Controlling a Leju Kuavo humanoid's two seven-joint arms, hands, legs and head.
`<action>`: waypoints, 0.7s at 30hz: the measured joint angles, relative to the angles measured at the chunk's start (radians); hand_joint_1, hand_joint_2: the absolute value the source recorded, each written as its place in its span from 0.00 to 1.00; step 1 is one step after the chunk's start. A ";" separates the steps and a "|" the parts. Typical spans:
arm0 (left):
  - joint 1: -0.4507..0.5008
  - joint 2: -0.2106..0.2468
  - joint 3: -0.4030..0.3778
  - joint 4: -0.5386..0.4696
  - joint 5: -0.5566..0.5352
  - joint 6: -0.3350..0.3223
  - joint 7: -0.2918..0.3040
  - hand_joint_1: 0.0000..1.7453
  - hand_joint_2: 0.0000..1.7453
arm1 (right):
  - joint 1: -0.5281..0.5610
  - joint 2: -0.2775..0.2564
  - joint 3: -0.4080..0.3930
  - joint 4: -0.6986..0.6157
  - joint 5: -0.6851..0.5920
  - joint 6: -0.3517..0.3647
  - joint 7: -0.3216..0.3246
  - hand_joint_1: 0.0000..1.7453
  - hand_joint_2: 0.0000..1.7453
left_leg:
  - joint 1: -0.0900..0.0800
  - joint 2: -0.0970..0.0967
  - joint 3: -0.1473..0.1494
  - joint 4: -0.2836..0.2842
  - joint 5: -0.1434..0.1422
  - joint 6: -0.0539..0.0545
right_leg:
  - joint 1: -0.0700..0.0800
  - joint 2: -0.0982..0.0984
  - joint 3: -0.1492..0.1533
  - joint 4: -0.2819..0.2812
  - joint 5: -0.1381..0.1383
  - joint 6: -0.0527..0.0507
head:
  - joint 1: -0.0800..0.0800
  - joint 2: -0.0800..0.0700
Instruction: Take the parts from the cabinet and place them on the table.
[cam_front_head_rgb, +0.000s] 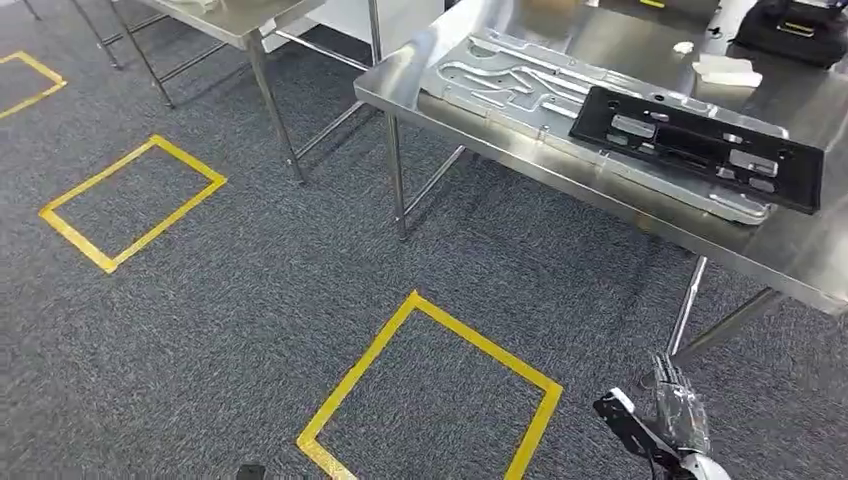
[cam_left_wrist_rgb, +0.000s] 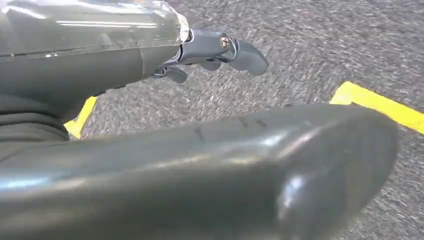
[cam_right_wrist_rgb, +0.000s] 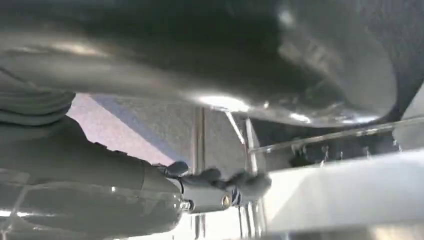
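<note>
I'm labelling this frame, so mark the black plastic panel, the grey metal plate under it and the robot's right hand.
black plastic panel (cam_front_head_rgb: 700, 147), head view, its middle.
grey metal plate (cam_front_head_rgb: 500, 80), head view, bare ribbed part.
right hand (cam_front_head_rgb: 680, 415), head view, its middle.

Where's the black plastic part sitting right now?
In the head view the black plastic part lies on the right, flat on top of the silver metal panel on the steel table, near its front edge.
</note>
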 joint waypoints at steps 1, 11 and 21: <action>0.002 0.000 0.000 0.000 0.000 0.000 0.003 0.00 0.00 | -0.008 0.003 0.000 0.002 0.002 0.005 0.000 0.00 0.00 | -0.006 -0.010 -0.005 0.000 0.000 -0.007 | -0.010 -0.012 0.002 -0.008 0.005 -0.008 | 0.000 0.000; -0.002 0.003 0.000 0.000 -0.003 0.007 0.011 0.00 0.00 | -0.023 0.012 0.000 0.033 0.002 0.018 -0.015 0.00 0.00 | -0.001 0.173 -0.015 0.043 0.009 -0.010 | 0.002 -0.147 0.018 -0.012 -0.007 -0.021 | -0.001 0.000; -0.004 0.005 0.000 0.000 -0.007 0.005 0.006 0.00 0.00 | 0.027 0.013 -0.015 0.032 0.008 0.005 -0.014 0.00 0.00 | -0.009 0.112 0.003 -0.019 0.017 0.035 | 0.001 -0.070 -0.087 0.238 -0.150 0.019 | 0.000 0.000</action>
